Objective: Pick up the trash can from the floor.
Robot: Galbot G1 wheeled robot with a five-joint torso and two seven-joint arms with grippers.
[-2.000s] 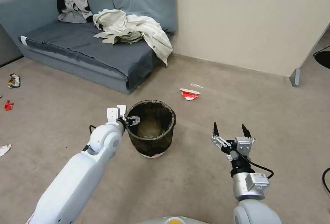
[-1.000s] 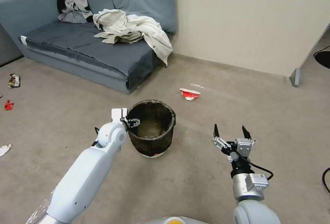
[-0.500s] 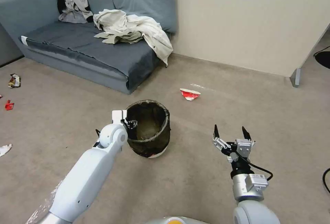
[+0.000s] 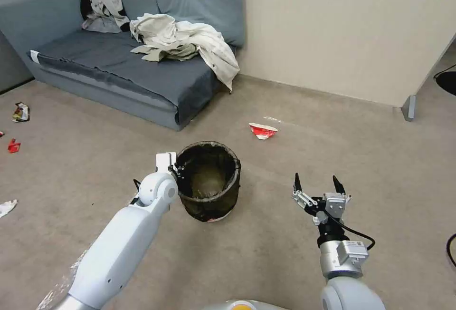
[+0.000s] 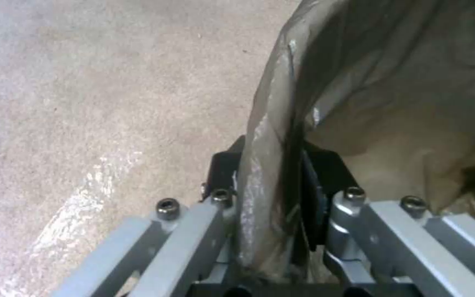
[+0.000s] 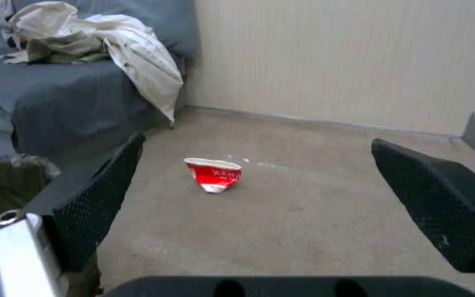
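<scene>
At the rim: left end effector [image 5: 268, 194] clamps bin [image 4: 209, 186] wall and bag.
Bin: tilted, base edge seemingly near floor [image 4: 285, 253].
Right end effector [image 4: 317, 187]: wide open, empty.
Next: lift straight, grip firm.

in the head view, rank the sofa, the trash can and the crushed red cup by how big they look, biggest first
1. Sofa, by far the largest.
2. Trash can, with the left gripper shut on its rim.
3. Crushed red cup, the smallest, though it lies farther from the camera.
</scene>
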